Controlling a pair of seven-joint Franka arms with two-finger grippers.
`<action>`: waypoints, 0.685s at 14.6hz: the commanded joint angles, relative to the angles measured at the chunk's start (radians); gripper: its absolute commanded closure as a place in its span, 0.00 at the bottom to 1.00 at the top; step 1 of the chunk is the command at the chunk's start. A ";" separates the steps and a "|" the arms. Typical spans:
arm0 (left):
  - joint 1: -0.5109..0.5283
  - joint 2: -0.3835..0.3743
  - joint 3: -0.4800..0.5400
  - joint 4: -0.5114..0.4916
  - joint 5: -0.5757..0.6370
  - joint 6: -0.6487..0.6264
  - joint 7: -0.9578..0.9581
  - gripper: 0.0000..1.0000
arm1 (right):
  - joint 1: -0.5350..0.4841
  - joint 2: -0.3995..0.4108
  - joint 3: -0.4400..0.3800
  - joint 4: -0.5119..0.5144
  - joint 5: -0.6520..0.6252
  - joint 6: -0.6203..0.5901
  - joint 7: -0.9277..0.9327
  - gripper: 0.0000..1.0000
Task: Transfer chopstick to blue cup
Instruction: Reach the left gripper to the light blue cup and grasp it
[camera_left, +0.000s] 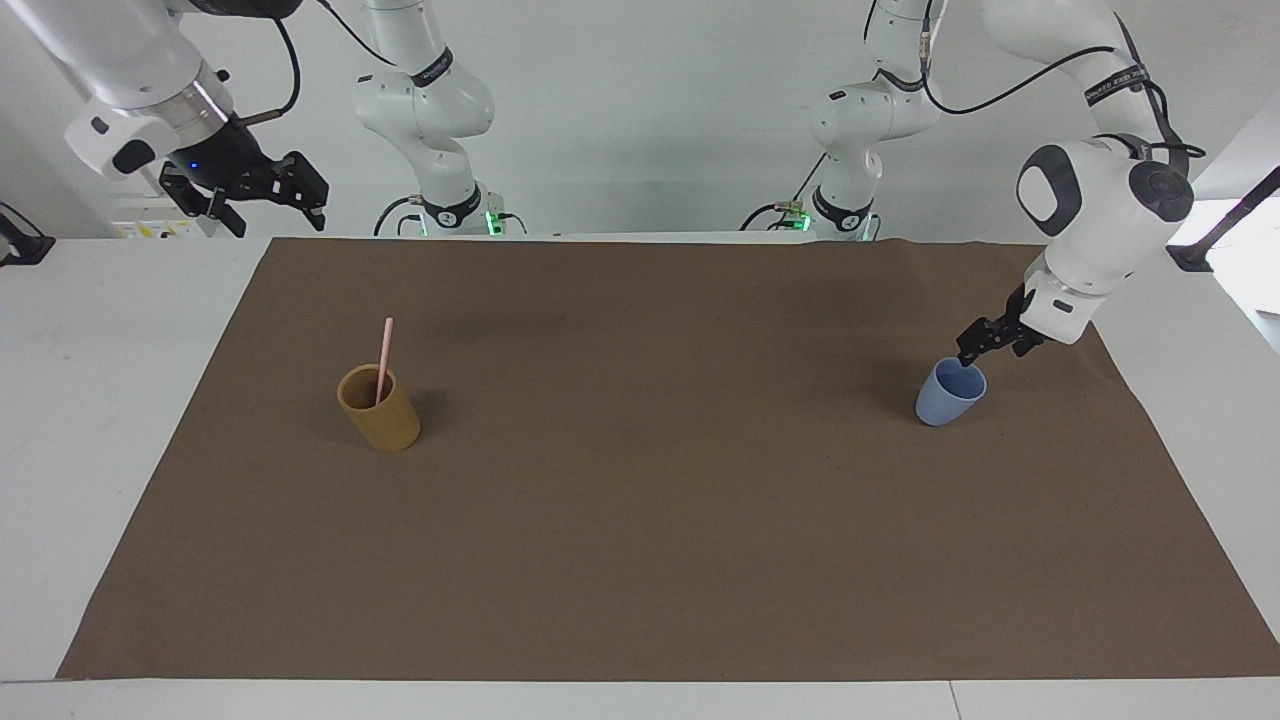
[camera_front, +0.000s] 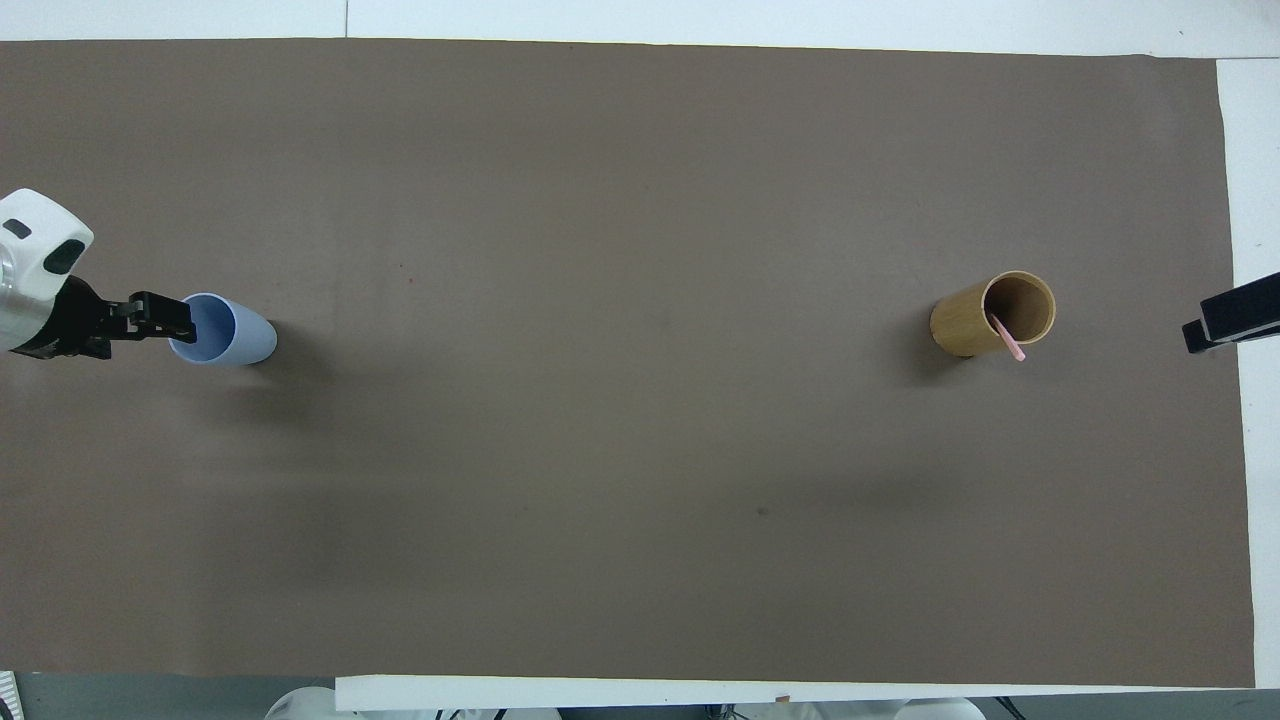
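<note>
The pale pink chopstick stands tilted in a tan cup toward the right arm's end of the table; in the overhead view the chopstick leans on the rim of that tan cup. The blue cup stands upright toward the left arm's end. My left gripper is open and hangs low at the rim of the blue cup, with its tips over the rim's edge. My right gripper waits open, raised off the mat's corner, apart from the tan cup; only its tip shows from overhead.
A brown mat covers most of the white table. Both arm bases stand at the table's edge nearest the robots.
</note>
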 joint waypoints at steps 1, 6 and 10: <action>0.003 -0.004 -0.001 -0.067 0.011 0.097 -0.031 0.01 | -0.003 -0.024 0.003 -0.026 0.005 0.000 0.013 0.00; -0.016 0.011 -0.001 -0.090 0.011 0.120 -0.126 0.91 | -0.003 -0.024 0.003 -0.024 0.005 0.000 0.013 0.00; -0.033 0.016 -0.001 -0.062 0.009 0.074 -0.140 1.00 | -0.003 -0.024 0.003 -0.026 0.003 0.000 0.013 0.00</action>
